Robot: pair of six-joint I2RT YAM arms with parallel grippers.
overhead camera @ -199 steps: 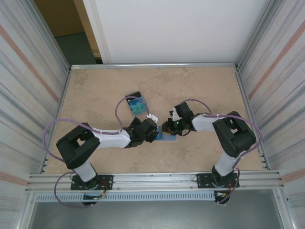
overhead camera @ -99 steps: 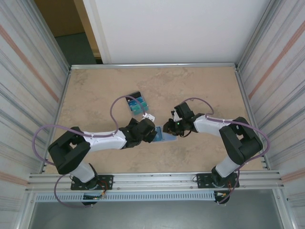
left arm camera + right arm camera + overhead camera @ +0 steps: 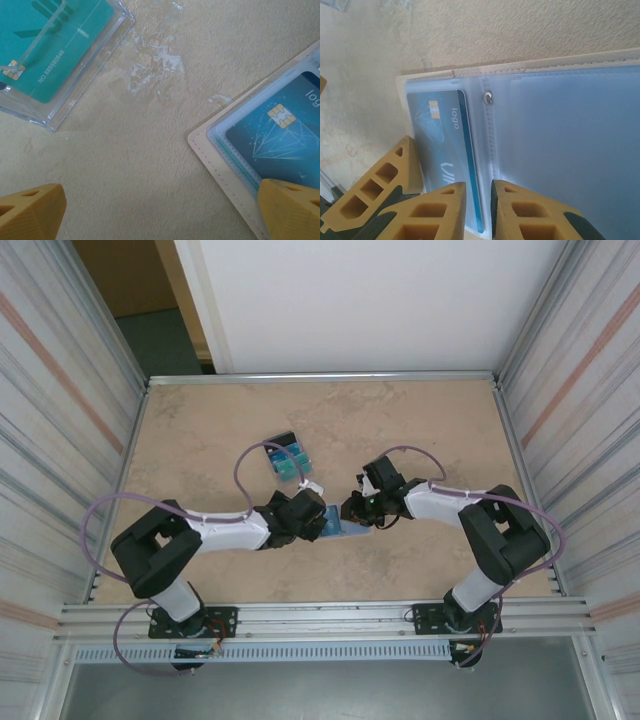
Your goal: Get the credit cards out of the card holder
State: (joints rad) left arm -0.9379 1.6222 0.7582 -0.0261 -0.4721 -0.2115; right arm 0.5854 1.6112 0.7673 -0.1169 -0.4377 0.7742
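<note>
Left arm's elbow has shifted; left gripper (image 3: 160,215) gapes wide by the beige folding card holder (image 3: 219,169); right gripper (image 3: 477,210) is narrowly open over its blue plastic credit card (image 3: 440,150), still pocketed.

Beige tabletop (image 3: 200,430), white rear wall (image 3: 380,300), ribbed metal side panels (image 3: 60,400) L&R
</note>
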